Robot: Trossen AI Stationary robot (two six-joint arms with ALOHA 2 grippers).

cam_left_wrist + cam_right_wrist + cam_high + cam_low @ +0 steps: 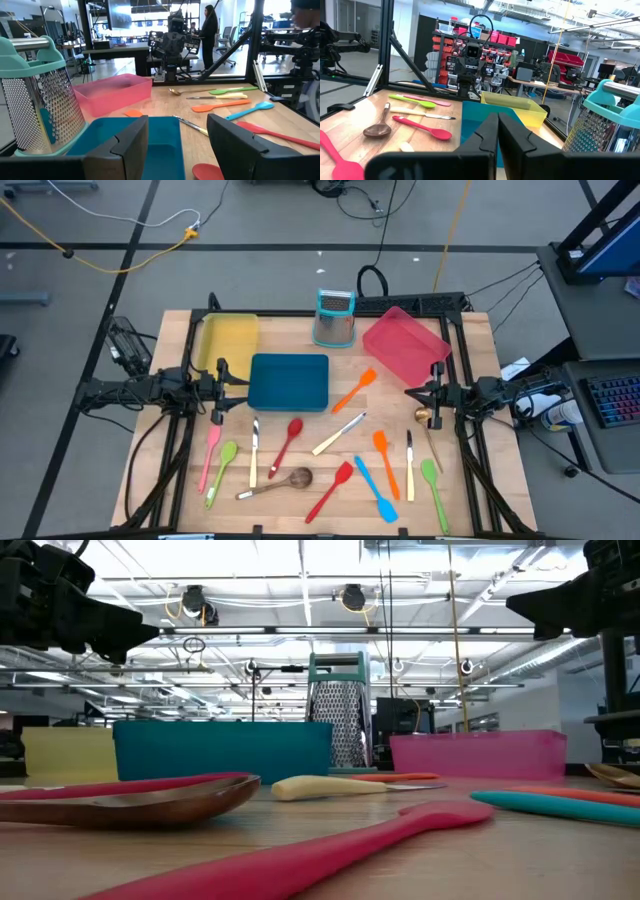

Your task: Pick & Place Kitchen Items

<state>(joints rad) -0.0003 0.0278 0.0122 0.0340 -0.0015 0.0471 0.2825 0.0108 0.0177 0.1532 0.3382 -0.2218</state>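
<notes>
Several slim utensils lie flat on the wooden table: an orange spatula [355,390], a cream-handled knife [340,433], a red spoon [287,442], a pink spatula [211,455], a green spoon [222,470], a wooden spoon [275,483], a red spatula [332,488], a blue spatula [375,488] and others at the near right. My left gripper [222,380] [177,120] is open and empty, above the table beside the blue tray's left end. My right gripper [425,395] [498,117] is shut and empty, near the red tray's near corner.
A yellow tray [228,340], a blue tray [288,380] and a red tray [405,343] stand across the table's far half. A metal grater with a teal top [335,317] stands between them at the back. People show in the room beyond the table [208,27].
</notes>
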